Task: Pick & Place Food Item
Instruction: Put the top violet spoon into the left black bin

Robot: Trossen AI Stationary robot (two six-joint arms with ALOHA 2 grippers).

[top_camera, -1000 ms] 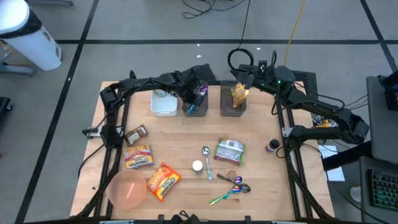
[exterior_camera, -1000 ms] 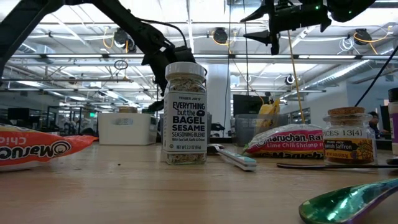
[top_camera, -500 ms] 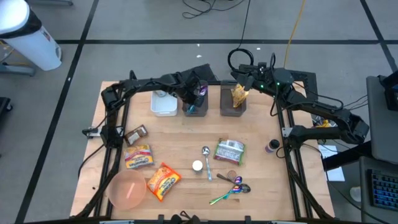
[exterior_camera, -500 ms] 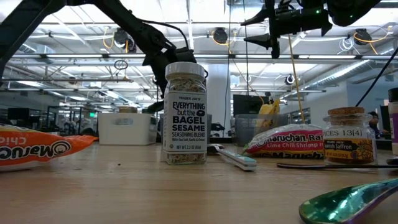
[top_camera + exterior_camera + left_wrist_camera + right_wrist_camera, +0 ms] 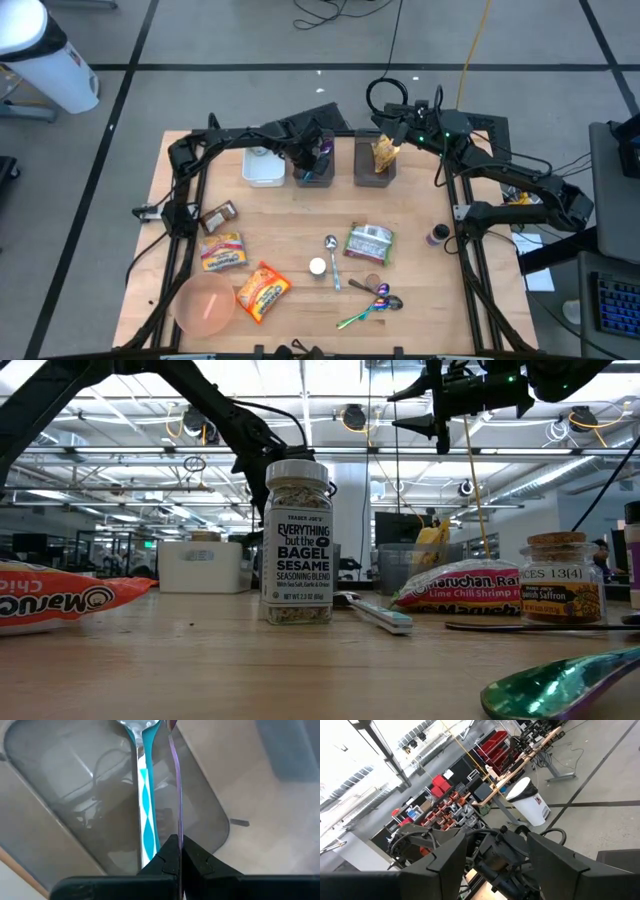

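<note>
My left gripper [image 5: 318, 156] reaches over the middle grey bin [image 5: 309, 176] at the table's far side, shut on a thin purple utensil [image 5: 178, 795]. A teal-handled spoon [image 5: 148, 795] lies inside that bin [image 5: 75, 780]. In the low view the seasoning jar [image 5: 298, 542] hides this gripper. My right gripper [image 5: 386, 119] hangs open, high above the right grey bin [image 5: 374, 172], which holds a yellow snack packet [image 5: 384, 152]. Its fingers [image 5: 445, 862] point out at the room with nothing between them. Two ramen packs [image 5: 222, 250] [image 5: 262, 290] and a green pack [image 5: 369, 243] lie flat on the table. My left gripper pinches the purple utensil's thin handle [image 5: 178, 831] between its two fingers. The fingers slant down from above, and the handle runs on in line with them into the grey bin. Its lower end passes out of the wrist view, so I cannot tell whether it rests on anything.
A white container [image 5: 263, 166] stands left of the grey bins. A brown bar [image 5: 218, 214], a pink bowl [image 5: 205, 303], a saffron jar [image 5: 560, 580], a spoon [image 5: 333, 256] and iridescent utensils [image 5: 375, 300] are spread over the near half of the table.
</note>
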